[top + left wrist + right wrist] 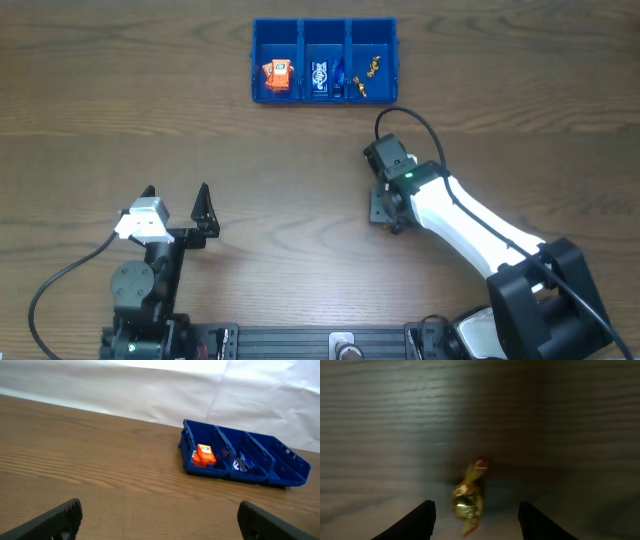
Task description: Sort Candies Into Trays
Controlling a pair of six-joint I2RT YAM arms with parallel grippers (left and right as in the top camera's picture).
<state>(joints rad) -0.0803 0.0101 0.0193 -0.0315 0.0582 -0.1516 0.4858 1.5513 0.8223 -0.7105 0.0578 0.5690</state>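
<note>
Slippage is what I'd worry about here: the gold candy (467,500) is a small foil twist lying askew on the table (120,100). If the right gripper (477,510) closes off-centre, one finger could shove it aside, or catch only the wrapper's tail so that it drops short of the tray (205,471). A wrong drop is the other risk, since the tray's right compartment, where other gold pieces (365,75) lie, sits just beside the middle one with the blue candy (322,77); the orange candy (277,75) is in the left one. The loose candy is on the arm-base side of the tray, out from its right compartment and apart from it. It sits between the right gripper's spread fingers, roughly midway, touching neither. The left gripper (176,190) hangs with fingers spread and nothing in them, farther from the tray, out beyond its left end.
</note>
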